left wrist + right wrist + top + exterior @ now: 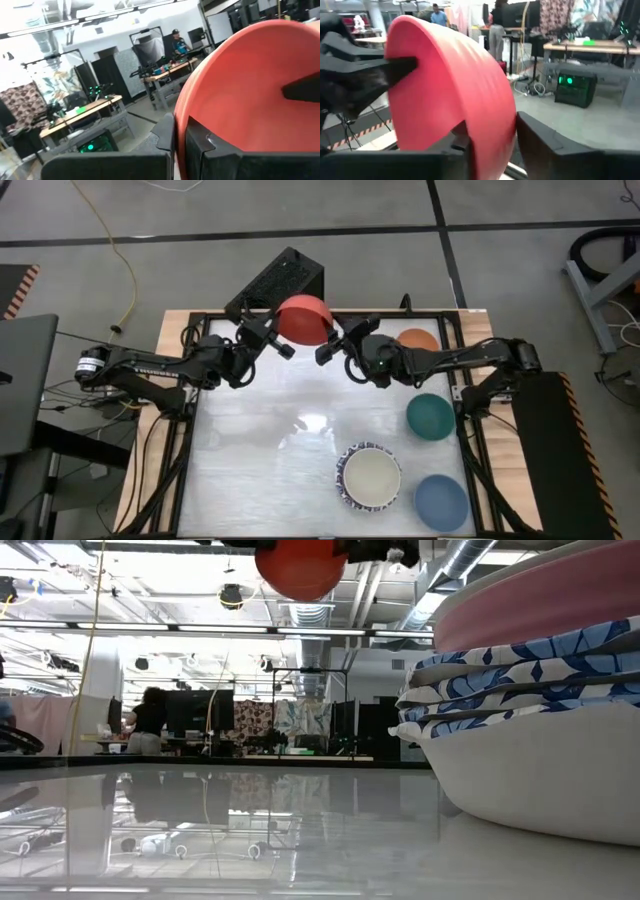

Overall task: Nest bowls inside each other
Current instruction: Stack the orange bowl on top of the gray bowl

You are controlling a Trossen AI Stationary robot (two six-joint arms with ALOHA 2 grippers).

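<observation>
A red bowl (303, 318) hangs high over the table's far edge, turned on its side; the low view shows it at the top (300, 568). My left gripper (278, 343) is shut on its rim from the table's left. My right gripper (332, 348) comes level from the table's right, with its open fingers on either side of the opposite rim (492, 135). An orange bowl (417, 340), a teal bowl (430, 416) and a blue bowl (441, 502) rest on their bases on the table. A cream bowl sits nested in blue-patterned bowls (368, 477). My left gripper pinches the red bowl's rim (181, 135), one finger inside the hollow (215, 150) and one on the outer wall (162, 142). It comes roughly level from the table's left. The bowl is lifted clear and stands on edge. Whether my right gripper's fingers touch the rim, I cannot tell.
A black box (278, 280) stands just beyond the table's far edge, behind the red bowl. The low view shows the nested stack close up at the right (530, 690), with the cream bowl on top of the patterned ones. The shiny table top (270, 450) lies bare at left and centre.
</observation>
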